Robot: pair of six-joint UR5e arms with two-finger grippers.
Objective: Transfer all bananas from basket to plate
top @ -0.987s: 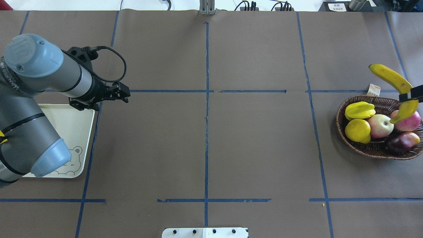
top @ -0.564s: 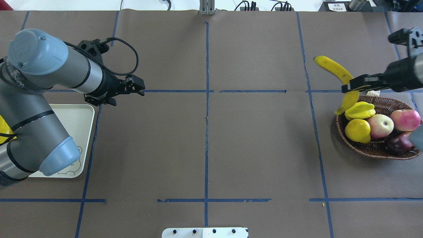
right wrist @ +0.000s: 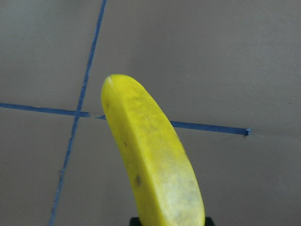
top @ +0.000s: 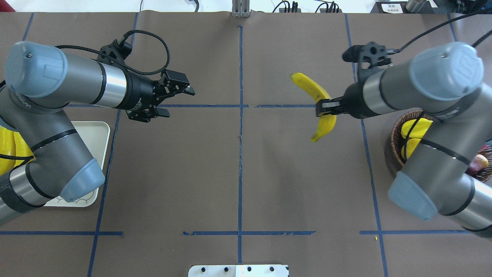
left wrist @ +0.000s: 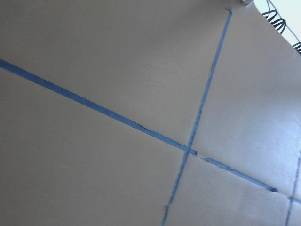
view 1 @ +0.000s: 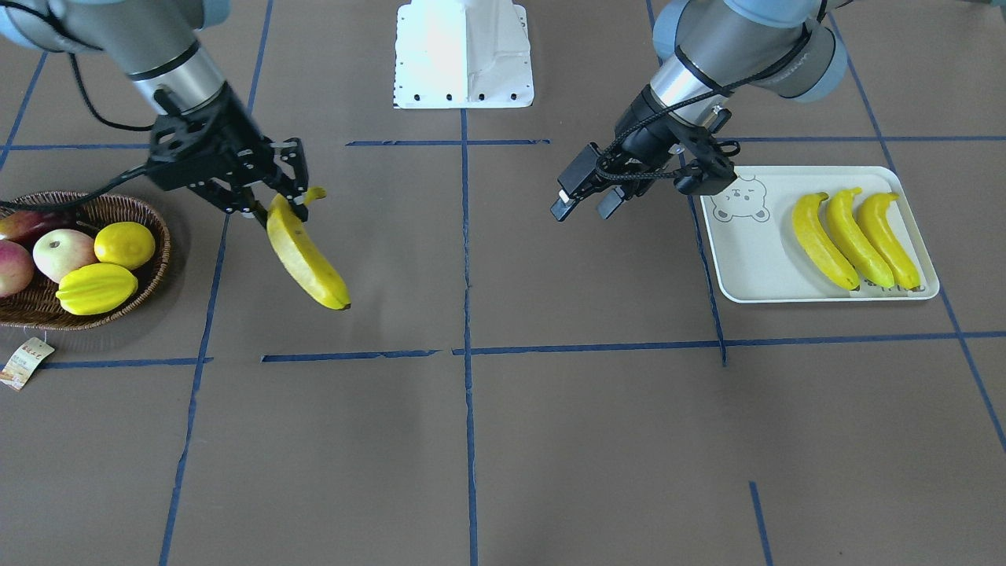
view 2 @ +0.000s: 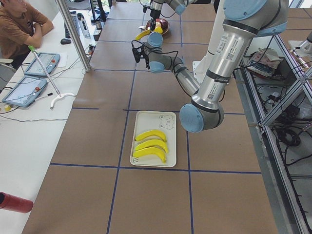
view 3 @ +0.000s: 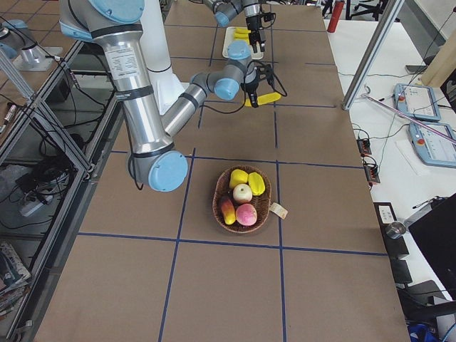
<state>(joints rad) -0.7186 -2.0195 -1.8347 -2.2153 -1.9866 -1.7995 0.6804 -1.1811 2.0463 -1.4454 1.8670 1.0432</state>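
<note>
We get nothing legible. Paper tag (view 1: 23,362), lower left: print too small. Left arm (top: 23,102) lettering, left edge: blurred. The plate (view 1: 754,267) lettering is mostly covered by bananas (view 1: 853,236).

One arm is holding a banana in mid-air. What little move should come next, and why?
Probably carry the long yellow banana a little closer to the left arm's open pincer, which points at it across the table. The right pincer grips the banana over bare table, far from the off-white rectangular tray holding three other bananas, so a hand-over looks likely.
</note>
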